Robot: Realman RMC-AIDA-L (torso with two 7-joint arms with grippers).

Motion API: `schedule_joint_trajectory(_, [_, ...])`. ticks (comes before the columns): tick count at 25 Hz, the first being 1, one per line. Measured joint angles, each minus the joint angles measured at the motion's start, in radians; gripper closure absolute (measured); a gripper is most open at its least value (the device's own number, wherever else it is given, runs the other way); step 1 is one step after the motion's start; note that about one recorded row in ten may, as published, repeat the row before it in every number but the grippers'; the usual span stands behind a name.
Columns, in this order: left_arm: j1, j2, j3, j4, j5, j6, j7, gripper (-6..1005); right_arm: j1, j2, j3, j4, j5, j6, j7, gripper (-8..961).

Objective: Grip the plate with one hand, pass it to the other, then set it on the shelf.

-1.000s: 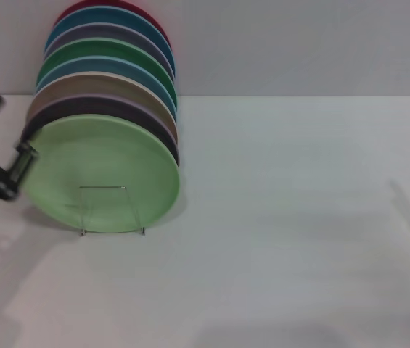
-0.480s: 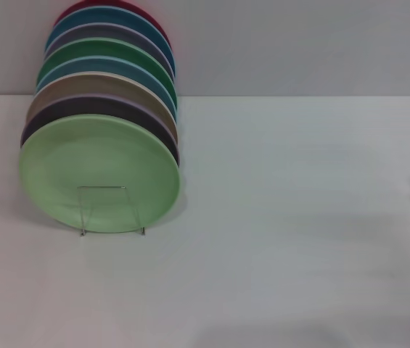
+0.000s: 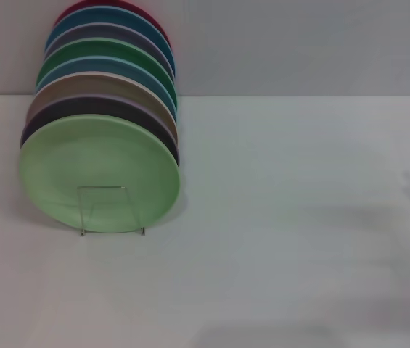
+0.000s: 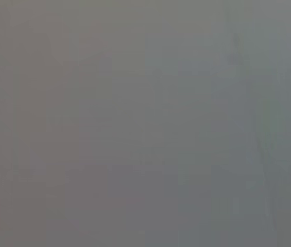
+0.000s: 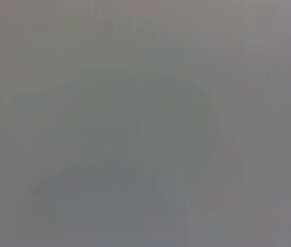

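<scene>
On the white table (image 3: pixel 284 239), the thing nearest the camera is the shelf (image 3: pixel 110 210), a small rack of clear acrylic and thin wire standing at the left side of the tabletop. Its front frame rises as a narrow upright loop, narrower than the dish behind it.

The plate (image 3: pixel 99 174), pale mint green, stands on edge in the front slot of the shelf. Its face is turned toward the camera and leans back slightly; its lower rim sits down in the rack behind the wire loop.

Behind it a row of other plates (image 3: pixel 107 80) stands on edge, each touching or just beside the next, running away toward the grey wall (image 3: pixel 299 43): dark purple, tan, blue, darker green, lilac, blue again, and red at the far end. No writing shows on any of them.

Neither gripper appears in the head view, and both wrist views give only a flat grey field, so their fingers cannot be judged.
</scene>
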Motion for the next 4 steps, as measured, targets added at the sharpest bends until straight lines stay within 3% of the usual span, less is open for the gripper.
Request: schedule_joint_trajectory(4, [-0.002,0.001,0.005,0.006,0.001,-0.016,-0.049,215,-0.002,0.001,0.004,-0.001,0.001,0.0,0.0,133])
